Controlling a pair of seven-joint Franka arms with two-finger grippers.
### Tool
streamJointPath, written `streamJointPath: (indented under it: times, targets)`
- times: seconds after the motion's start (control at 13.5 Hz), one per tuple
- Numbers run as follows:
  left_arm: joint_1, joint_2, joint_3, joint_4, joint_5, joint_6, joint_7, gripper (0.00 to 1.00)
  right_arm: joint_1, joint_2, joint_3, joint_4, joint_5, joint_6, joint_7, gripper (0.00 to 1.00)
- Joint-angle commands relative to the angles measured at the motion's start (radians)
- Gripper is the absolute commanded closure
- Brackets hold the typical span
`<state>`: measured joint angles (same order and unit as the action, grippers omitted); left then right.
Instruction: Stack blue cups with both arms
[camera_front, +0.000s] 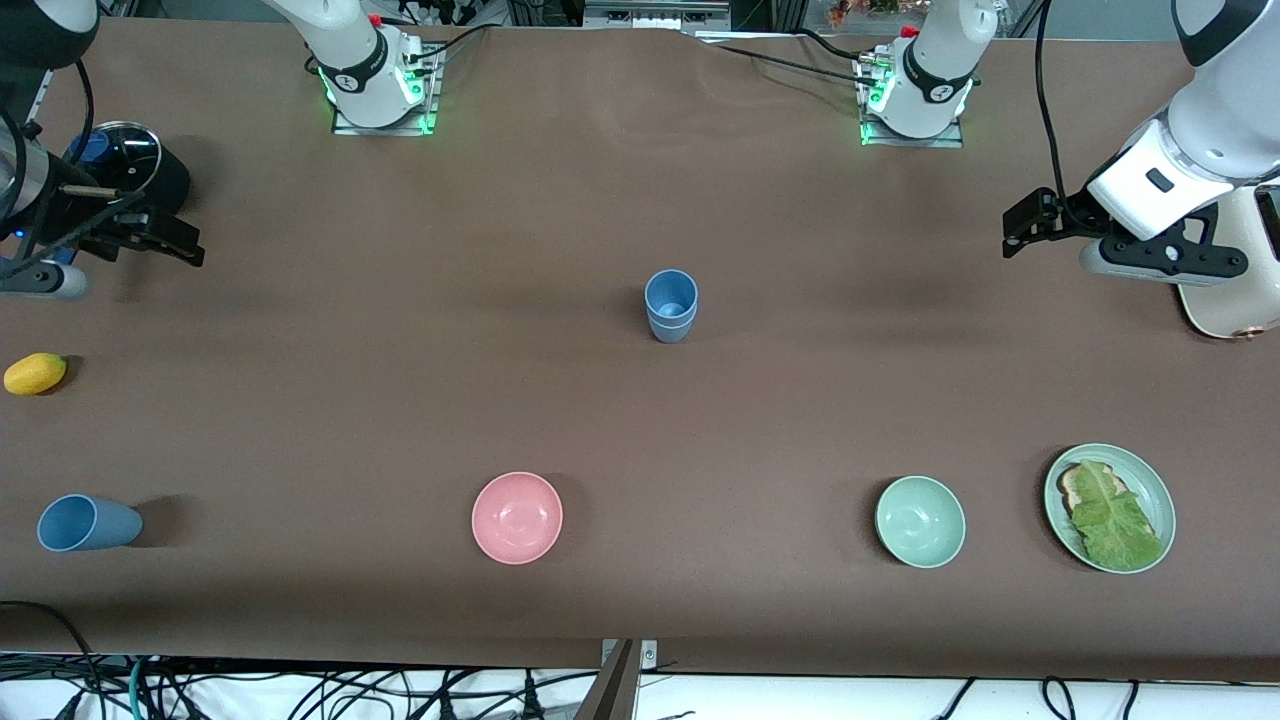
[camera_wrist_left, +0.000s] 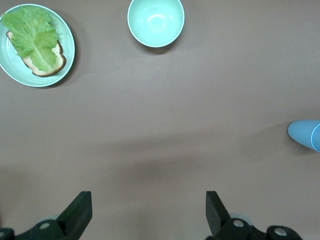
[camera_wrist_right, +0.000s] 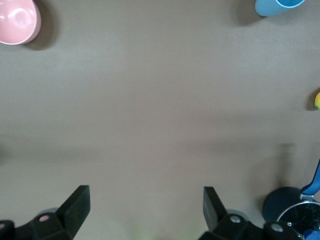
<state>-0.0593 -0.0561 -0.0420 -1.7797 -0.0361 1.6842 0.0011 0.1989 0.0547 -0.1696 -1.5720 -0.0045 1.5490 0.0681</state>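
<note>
Looking at the table, I see a blue cup stack (camera_front: 671, 305) standing near the middle. It seems to be two cups, one inside the other, because I can see an extra rim line on its side. A lone blue cup (camera_front: 88, 523) sits near the front camera, at the right arm's end of the table. I cannot tell if it stands up or lies on its side.

The left gripper (camera_wrist_left: 146, 197) hangs over the left arm's end of the table. Its fingers are wide apart and hold nothing. The right gripper (camera_wrist_right: 145, 190) hangs over the right arm's end, near a black pot (camera_front: 135, 175). It is wide apart too, with nothing in it.

This could be the job done, with two cups nested and both arms waiting. Or the lone cup may be meant for the stack as well. I cannot say which.

If a cup does get picked up, I think it should be pinched by its wall, not too hard. It should go down straight over the stack so nothing tips. The lemon (camera_front: 35, 373) is near that cup, so I would keep clear of it.
</note>
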Motion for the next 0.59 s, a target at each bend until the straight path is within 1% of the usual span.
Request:
streamJointPath:
  times: [0.0, 0.15, 0.3, 0.44, 0.52]
  targets:
    - [0.001, 0.009, -0.001, 0.020, -0.011, -0.006, 0.011, 0.00, -0.036, -0.053, 0.035, -0.057, -0.003, 0.013, 0.013, 0.00]
    - [0.001, 0.009, -0.001, 0.020, -0.011, -0.006, 0.011, 0.00, -0.039, -0.076, 0.045, -0.089, -0.005, 0.022, 0.013, 0.00]
    - [0.001, 0.009, -0.001, 0.020, -0.011, -0.006, 0.011, 0.00, -0.047, -0.081, 0.064, -0.094, -0.009, 0.017, 0.013, 0.00]
    - [0.001, 0.009, -0.001, 0.020, -0.011, -0.006, 0.011, 0.00, -0.078, -0.081, 0.097, -0.095, -0.009, 0.020, 0.013, 0.00]
    - [0.001, 0.009, -0.001, 0.020, -0.013, -0.006, 0.010, 0.00, -0.076, -0.081, 0.098, -0.095, -0.009, 0.025, 0.013, 0.00]
